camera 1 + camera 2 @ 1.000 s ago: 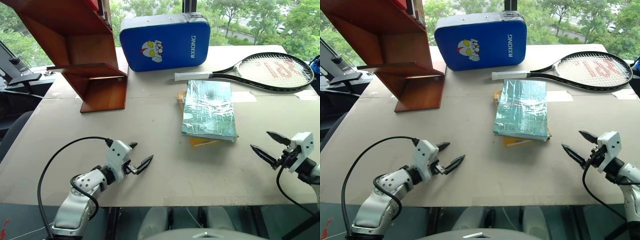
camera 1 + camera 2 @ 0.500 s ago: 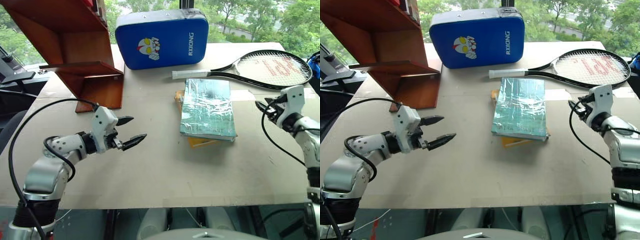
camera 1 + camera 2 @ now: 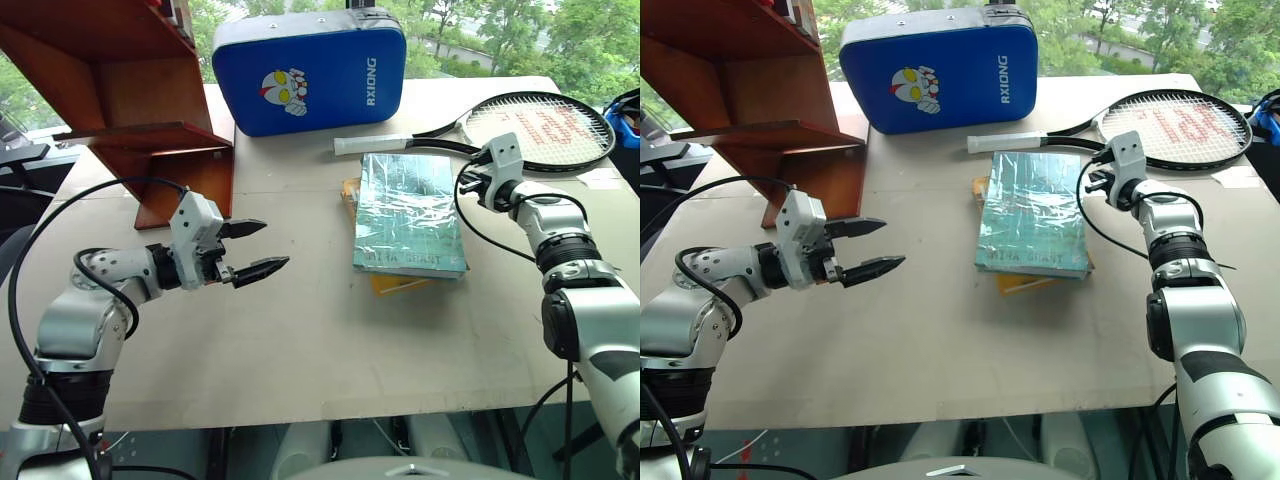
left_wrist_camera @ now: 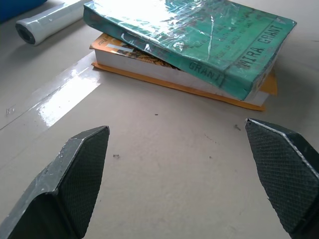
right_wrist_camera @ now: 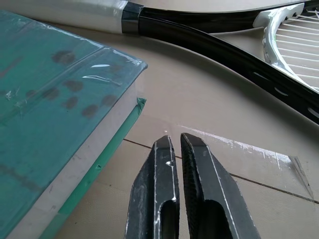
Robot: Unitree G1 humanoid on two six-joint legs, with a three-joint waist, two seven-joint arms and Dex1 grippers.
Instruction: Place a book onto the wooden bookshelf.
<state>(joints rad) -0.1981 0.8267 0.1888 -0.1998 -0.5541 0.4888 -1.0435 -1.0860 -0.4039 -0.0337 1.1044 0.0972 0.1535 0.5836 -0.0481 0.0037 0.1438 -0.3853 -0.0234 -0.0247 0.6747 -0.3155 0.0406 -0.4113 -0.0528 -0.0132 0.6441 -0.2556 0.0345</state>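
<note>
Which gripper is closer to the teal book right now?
Right. The right gripper sits shut just off the teal book's far right corner. The left gripper hovers open well off the book's left side, across bare table.

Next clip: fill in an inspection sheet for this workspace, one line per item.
Surface: beige table, strip of clear tape.
Job's things: teal book lying atop an orange-yellow book; wooden bookshelf at far left.
Clutter: blue padded case, tennis racket.
Grippers: left claw open, above the table; right claw shut, empty, beside the teal book's corner.
Cables: black cable looping over left arm.
Surroundings: trees behind the table.
</note>
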